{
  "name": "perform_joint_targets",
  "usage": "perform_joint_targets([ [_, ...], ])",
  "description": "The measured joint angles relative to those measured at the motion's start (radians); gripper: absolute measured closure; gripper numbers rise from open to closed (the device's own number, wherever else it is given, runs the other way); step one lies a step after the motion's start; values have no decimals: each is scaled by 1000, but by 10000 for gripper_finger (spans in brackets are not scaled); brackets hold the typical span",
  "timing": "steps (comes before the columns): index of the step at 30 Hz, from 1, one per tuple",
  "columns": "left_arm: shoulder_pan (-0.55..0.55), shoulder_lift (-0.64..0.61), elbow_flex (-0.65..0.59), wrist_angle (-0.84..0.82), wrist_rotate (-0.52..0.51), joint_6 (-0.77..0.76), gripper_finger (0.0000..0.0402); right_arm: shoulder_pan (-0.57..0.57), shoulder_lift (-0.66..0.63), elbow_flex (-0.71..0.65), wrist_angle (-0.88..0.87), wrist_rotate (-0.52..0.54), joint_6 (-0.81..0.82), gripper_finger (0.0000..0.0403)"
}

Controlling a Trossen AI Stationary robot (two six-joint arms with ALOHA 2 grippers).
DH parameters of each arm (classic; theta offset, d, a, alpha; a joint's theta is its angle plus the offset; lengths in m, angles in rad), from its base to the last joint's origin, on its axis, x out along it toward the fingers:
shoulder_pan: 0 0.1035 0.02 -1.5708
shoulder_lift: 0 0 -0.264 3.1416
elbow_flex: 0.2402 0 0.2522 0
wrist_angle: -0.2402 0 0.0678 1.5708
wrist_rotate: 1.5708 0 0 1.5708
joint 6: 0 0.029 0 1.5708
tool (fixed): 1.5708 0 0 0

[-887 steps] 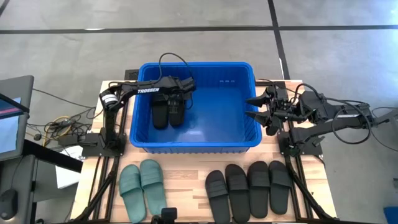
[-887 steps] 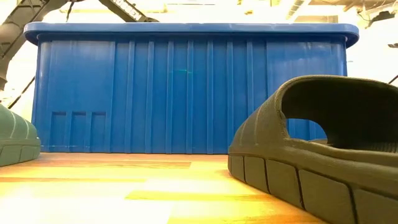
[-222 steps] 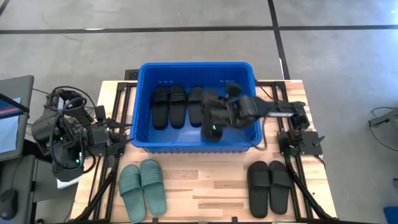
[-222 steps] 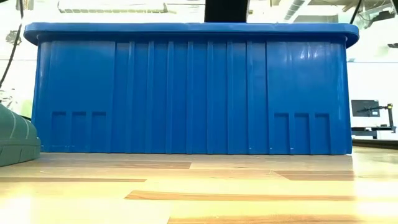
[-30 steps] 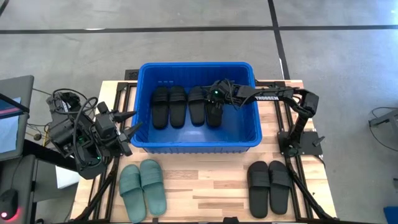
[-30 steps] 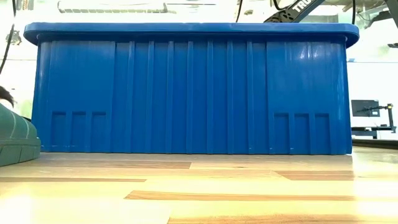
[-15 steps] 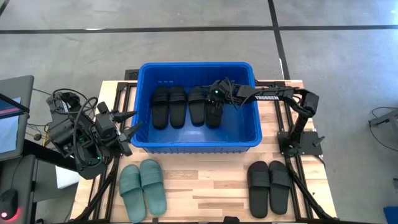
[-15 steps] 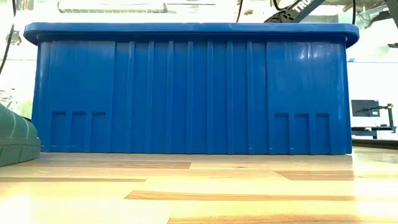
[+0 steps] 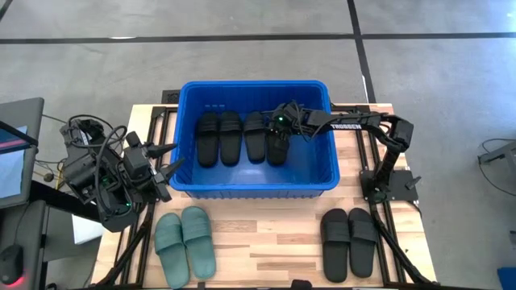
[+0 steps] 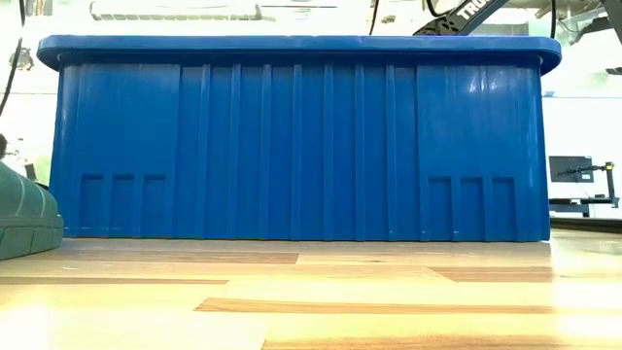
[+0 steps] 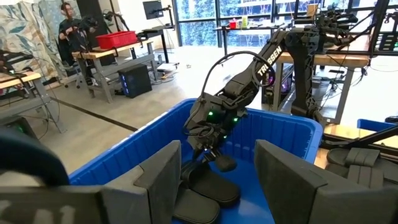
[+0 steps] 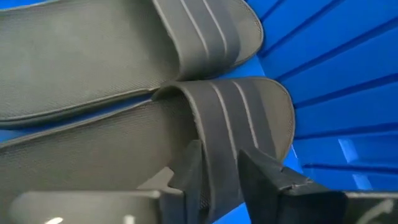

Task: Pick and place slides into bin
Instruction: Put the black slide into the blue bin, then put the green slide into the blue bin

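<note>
1. High view: the blue bin (image 9: 322,173) sits at the far middle of the table and serves as the landmark here. Four black slides lie in a row on its floor; the fourth black slide (image 9: 276,147), rightmost in that row, has the right gripper (image 9: 280,129) directly over its strap.
2. Right wrist view shows that gripper's fingers (image 12: 261,168) straddling the strap (image 12: 217,124) of this slide, one on each side. They look to be slackening, but I cannot tell whether they have let go.
3. The slide already lies flat on the bin floor, just beside its neighbour (image 12: 93,56), so the step in hand is judged to be the release.
4. To do it well: spread the fingers fully before lifting, so neither fingertip drags the strap and tips the slide onto its neighbour.
5. Lift straight up, clear of the bin's rim, before swinging towards the black pair (image 9: 348,242) in front of the bin's right corner.
6. The left gripper (image 9: 165,155) waits just outside the bin's left wall with its fingers apart and holding nothing; the green pair (image 9: 184,242) in front of the bin's left corner is nearest to it.
</note>
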Motion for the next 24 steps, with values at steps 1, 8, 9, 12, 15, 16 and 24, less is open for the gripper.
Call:
perform_joint_targets([
  [1, 0, 0, 0, -1, 1, 1, 209, 0, 0, 0, 0, 1, 0, 289],
  [8, 0, 0, 0, -20, 2, 5, 209, 0, 0, 0, 0, 1, 0, 221],
  [9, 0, 0, 0, -21, 2, 5, 209, 3, 0, 0, 0, 1, 0, 212],
  [12, 0, 0, 0, -25, 2, 5, 209, 5, -2, 0, -9, -2, 1, 185],
  [15, 0, 0, 0, -25, 2, 6, 209, 11, -17, 1, -18, -22, 0, 165],
  [16, 0, 0, 0, -25, 2, 6, 209, 14, -25, 1, -26, -23, 1, 160],
  [24, 0, 0, 0, -26, 13, 15, 209, 39, -131, 1, -67, -26, 5, 153],
])
